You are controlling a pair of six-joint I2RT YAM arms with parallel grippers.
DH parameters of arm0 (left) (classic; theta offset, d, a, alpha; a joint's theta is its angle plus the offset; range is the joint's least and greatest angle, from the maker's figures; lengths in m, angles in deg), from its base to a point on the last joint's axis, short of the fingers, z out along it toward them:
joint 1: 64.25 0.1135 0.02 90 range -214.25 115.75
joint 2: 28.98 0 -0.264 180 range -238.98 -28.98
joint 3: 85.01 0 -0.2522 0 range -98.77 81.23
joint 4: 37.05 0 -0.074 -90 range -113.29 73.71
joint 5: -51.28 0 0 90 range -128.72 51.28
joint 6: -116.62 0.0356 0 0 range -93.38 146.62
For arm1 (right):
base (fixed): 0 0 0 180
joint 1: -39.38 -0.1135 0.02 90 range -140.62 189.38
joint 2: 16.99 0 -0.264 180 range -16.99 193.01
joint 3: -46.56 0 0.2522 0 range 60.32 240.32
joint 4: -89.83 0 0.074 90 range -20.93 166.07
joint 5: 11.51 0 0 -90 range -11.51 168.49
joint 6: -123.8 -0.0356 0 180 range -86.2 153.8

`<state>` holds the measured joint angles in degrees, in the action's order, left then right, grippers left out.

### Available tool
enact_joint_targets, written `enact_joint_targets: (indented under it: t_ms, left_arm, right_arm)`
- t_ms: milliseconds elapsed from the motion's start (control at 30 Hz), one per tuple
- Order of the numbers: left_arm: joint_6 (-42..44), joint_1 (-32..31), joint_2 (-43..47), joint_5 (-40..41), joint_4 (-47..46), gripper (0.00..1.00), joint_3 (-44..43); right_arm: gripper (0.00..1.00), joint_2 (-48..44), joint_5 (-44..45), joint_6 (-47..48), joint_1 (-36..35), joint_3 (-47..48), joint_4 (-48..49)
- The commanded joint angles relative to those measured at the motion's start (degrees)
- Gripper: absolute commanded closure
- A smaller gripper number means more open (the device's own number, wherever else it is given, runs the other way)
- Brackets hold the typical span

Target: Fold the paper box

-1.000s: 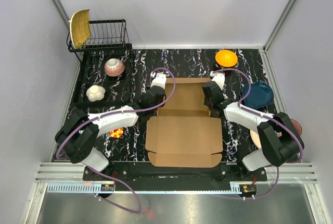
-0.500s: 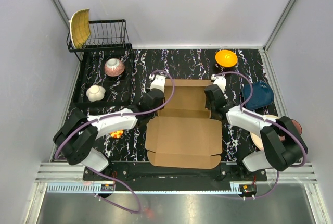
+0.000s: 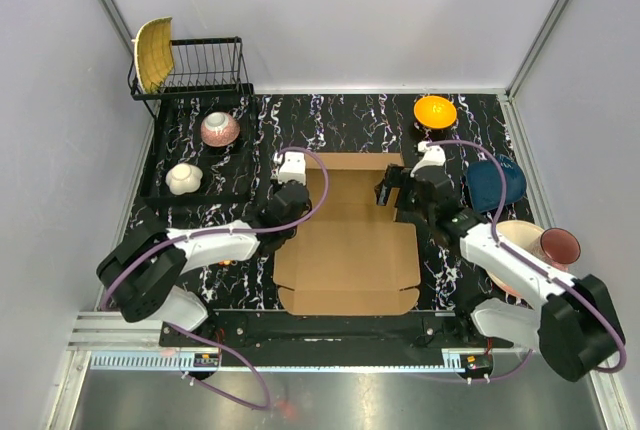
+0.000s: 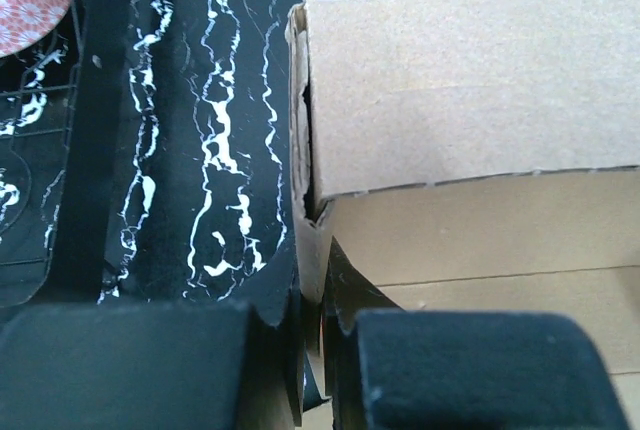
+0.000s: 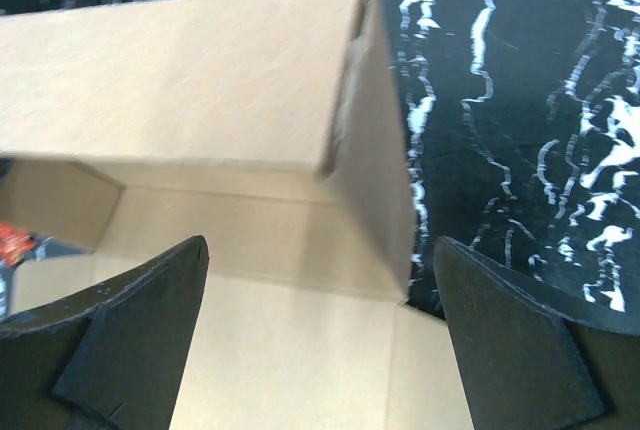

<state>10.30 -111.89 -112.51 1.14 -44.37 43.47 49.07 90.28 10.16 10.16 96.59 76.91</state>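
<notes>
While the left gripper (image 4: 310, 330) is clamped on the left side wall of the plain brown corrugated cardboard paper box (image 3: 348, 250), which lies mid-table between both arms, the right gripper (image 5: 320, 255) hangs with fingers spread wide over the box's far right corner. Raising the side walls looks to be the step in hand. Next, the right fingers probably need to close on the right wall and stand it up.

You're looking at a plain brown box (image 3: 345, 240) on a black table (image 3: 350, 115) veined with white; behind the box an orange bowl (image 3: 435, 110), right of the box a dark blue bowl (image 3: 495, 182), left of it a pink patterned bowl (image 3: 220, 128)
</notes>
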Motion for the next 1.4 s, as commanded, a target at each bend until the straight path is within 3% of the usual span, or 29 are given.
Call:
enact_joint_targets:
  t_ms: [0,167,367,433,633,933,1133,1367]
  left_arm:
    - [1.11,-0.44,-1.99,8.21,-9.59,1.0,-0.65]
    - [5.41,-0.79,-5.33,11.65,-22.2,1.0,1.63]
    - [6.56,-1.23,-7.7,7.27,-37.68,1.0,7.78]
    - [6.56,-1.14,-8.05,5.5,-39.12,1.0,9.37]
    - [11.03,-1.14,-10.07,-1.18,-41.94,1.0,9.37]
    - [13.94,-1.23,-10.78,-4.17,-39.57,1.0,7.0]
    - [12.8,-1.23,-9.11,-2.59,-36.41,0.88,7.08]
    - [10.52,-1.4,-3.76,-0.92,-27.89,0.48,6.38]
  right_arm:
    - [0.0,-5.93,-10.63,0.17,0.12,3.1,-3.82]
    - [0.0,-12.17,-16.01,-0.53,0.12,3.46,-4.8]
    - [0.0,-14.91,-5.05,-1.5,0.64,4.68,-5.15]
    - [0.0,-14.82,-3.89,-2.29,2.57,4.6,-4.1]
    - [0.0,-7.89,-14.14,-5.71,9.87,5.21,7.14]
    - [0.0,3.19,-19.18,-6.07,11.02,5.49,17.52]
    - [0.04,3.2,-16.55,-5.37,11.11,0.92,19.28]
    - [0.06,2.05,-13.29,-4.49,11.11,-2.87,19.28]
